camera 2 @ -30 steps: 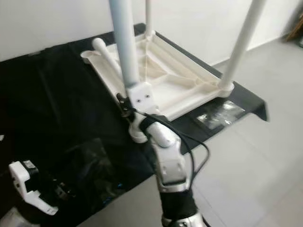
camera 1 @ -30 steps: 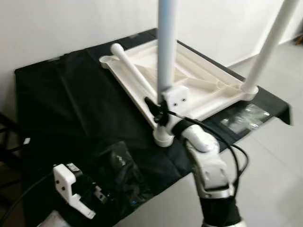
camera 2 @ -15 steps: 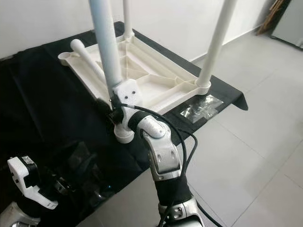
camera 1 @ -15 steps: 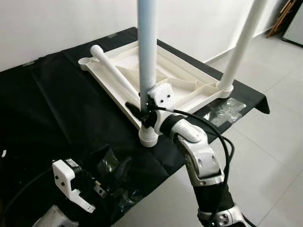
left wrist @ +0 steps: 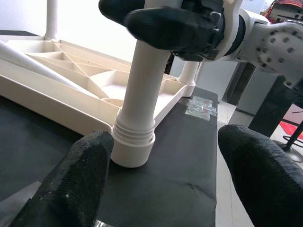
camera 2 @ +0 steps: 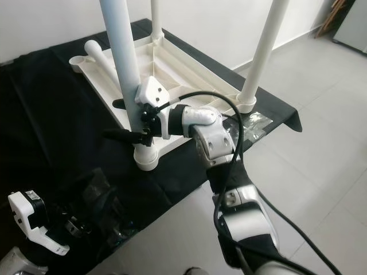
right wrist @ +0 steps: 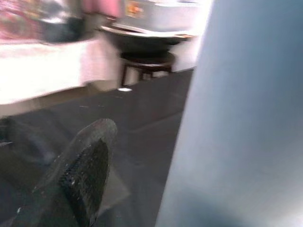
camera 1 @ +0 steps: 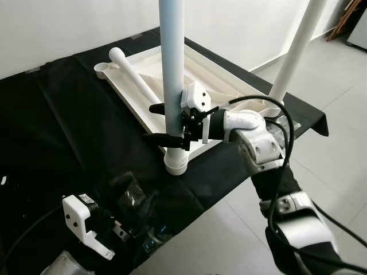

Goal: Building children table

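At frame centre the right hand [camera 1: 167, 122], fingers spread wide, is straddling the upright leg [camera 1: 172, 69]; closing squarely and twisting gently should seat it in the tabletop [camera 1: 229, 86].

The tabletop [camera 1: 215, 94] and legs [camera 1: 172, 69] look like smooth, matt white plastic. A matt black cloth [camera 1: 63, 132] lies creased beneath them. At the lower left of the frame, a clear bag [camera 1: 135, 200] shines glossy. The fingertips [left wrist: 87, 165] are rough, pebbled black rubber.
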Controlling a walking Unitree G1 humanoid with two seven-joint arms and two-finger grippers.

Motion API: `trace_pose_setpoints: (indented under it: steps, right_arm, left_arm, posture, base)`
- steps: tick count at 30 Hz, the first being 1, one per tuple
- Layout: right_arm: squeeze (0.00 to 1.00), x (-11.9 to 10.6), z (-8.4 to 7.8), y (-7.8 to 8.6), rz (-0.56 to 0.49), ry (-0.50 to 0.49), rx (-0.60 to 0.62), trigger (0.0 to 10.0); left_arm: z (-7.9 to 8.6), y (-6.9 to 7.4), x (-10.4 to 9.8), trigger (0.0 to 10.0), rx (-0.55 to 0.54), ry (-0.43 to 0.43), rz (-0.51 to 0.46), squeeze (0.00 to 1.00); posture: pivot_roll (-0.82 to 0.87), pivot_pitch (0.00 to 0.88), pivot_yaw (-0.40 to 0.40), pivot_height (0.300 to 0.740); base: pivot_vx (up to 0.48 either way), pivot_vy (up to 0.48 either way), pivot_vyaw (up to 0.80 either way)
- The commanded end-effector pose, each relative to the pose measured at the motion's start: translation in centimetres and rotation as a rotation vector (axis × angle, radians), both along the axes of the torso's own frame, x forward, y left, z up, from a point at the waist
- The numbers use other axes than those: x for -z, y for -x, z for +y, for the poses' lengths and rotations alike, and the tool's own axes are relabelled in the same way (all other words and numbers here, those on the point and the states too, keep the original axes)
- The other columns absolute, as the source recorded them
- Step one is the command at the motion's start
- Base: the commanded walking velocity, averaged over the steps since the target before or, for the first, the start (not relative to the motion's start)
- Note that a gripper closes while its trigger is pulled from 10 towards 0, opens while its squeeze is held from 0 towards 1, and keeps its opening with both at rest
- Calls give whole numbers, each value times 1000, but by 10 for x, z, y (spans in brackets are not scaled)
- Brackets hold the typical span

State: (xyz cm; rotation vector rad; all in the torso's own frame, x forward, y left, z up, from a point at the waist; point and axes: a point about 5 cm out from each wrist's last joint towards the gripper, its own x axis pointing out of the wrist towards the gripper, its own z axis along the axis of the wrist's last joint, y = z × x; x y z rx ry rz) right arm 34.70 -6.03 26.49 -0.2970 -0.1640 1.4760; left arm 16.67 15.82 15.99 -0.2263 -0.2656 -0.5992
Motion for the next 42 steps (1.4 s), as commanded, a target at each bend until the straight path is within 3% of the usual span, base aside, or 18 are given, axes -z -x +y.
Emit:
trace_pose_setpoints:
  steps: [1,10,11,19,25,30,31,32,33,34,35,36,37,38,39,40,41,42]
  right_arm:
    - [0,-2,3,2,7,34,-118,10000]
    - [0,-8,-3,-8,39,80,-197,10000]
    - [0,-8,-5,-10,43,89,-210,0]
    - [0,-8,-16,-14,57,110,-233,0]
    - [0,1,-18,-16,13,61,-118,0]
    - [0,2,-18,-18,6,56,-103,0]
    - [0,11,-18,-19,24,13,44,0]
    - [0,11,-18,-19,24,13,44,0]
    - [0,28,-13,-19,58,-27,298,0]
    - [0,50,-15,-10,7,-35,691,0]
    - [0,50,-15,-10,7,-35,691,0]
    - [0,59,-26,1,-48,-49,993,0]
    - [0,69,-15,23,-50,-57,1045,0]
    - [0,69,-15,23,-50,-57,1045,0]
    - [0,74,0,39,-35,-71,1012,0]
    - [0,74,0,39,-35,-71,1012,0]
    - [0,76,16,47,-4,-93,938,0]
    - [0,76,16,47,-4,-93,938,0]
  left_arm:
    - [-2,3,-2,10000,6,-8,4,0]
    - [-2,7,-2,10000,5,-7,11,0]
    - [-3,7,-3,10000,4,-7,12,0]
    - [-3,7,-3,10000,5,-4,15,0]
    - [-3,5,-2,10000,4,-3,15,0]
    - [-3,5,-2,10000,4,-3,15,0]
    - [-3,4,-2,10000,6,-4,15,0]
    - [-3,4,-2,10000,6,-4,15,0]
    - [-3,3,-1,10000,6,-6,14,0]
    - [-2,2,-1,10000,5,-7,14,0]
    - [-2,2,-1,10000,5,-7,14,0]
    - [-1,1,-1,10000,4,-8,13,0]
    - [0,0,0,10000,3,-8,13,0]
    - [0,0,0,10000,3,-8,13,0]
    - [1,-1,0,10000,4,-9,12,0]
    - [1,-1,0,10000,4,-9,12,0]
    - [1,-3,0,10000,4,-11,11,0]
    - [1,-3,0,10000,4,-11,11,0]
  posture:
    - [97,223,3,740]
    - [114,235,2,740]
    - [113,237,1,740]
    - [100,242,-1,740]
    - [70,232,0,740]
    - [70,232,0,740]
    - [57,224,-2,740]
    - [57,224,-2,740]
    - [54,221,-8,740]
    - [40,222,-5,740]
    - [40,222,-5,740]
    - [40,222,-5,740]
    - [35,224,1,740]
    - [35,224,1,740]
    - [35,224,1,740]
    - [35,224,1,740]
    - [29,199,12,740]
    - [29,199,12,740]
  base:
    - [0,0,0]
    - [0,0,0]
    - [0,0,0]
    - [0,0,0]
    - [0,0,0]
    - [0,0,0]
    - [0,0,0]
    - [0,0,0]
    - [0,0,0]
    - [0,0,0]
    - [0,0,0]
    - [0,0,0]
    - [0,0,0]
    - [0,0,0]
    - [0,0,0]
    - [0,0,0]
    - [0,0,0]
    - [0,0,0]
